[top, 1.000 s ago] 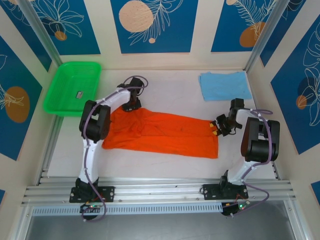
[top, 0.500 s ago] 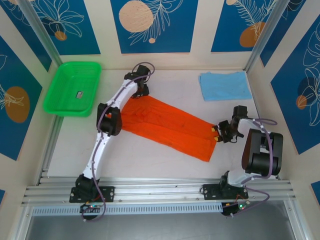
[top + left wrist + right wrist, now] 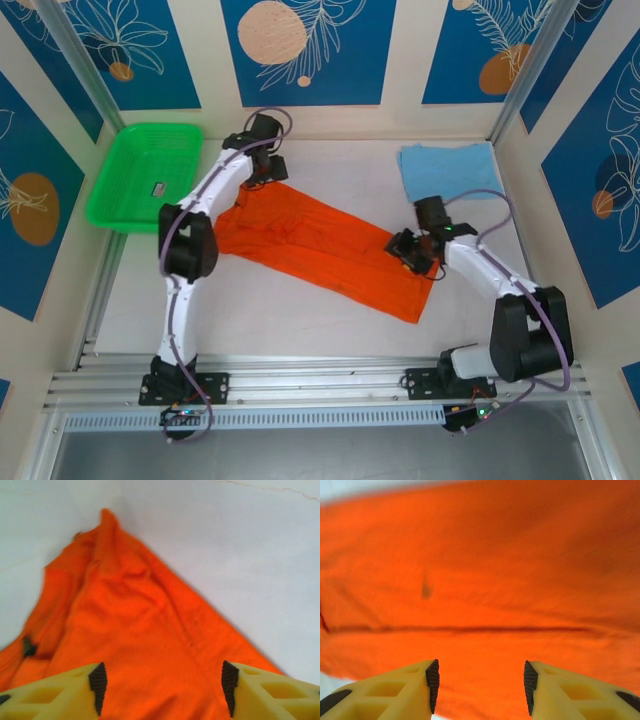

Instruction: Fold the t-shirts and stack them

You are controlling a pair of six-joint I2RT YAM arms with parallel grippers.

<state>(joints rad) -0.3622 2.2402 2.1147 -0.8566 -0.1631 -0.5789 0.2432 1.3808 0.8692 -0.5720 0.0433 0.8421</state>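
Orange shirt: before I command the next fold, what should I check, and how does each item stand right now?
1. Left gripper free of cloth: ok, jaws apart over the orange t-shirt, nothing pinched.
2. Right gripper free of cloth: ok, jaws apart above it.
3. Orange t-shirt lying flat: ok, a long folded strip.
4. Strip lying square: not ok, it runs diagonally.
5. Blue t-shirt folded and apart from the orange one: ok, far right corner.
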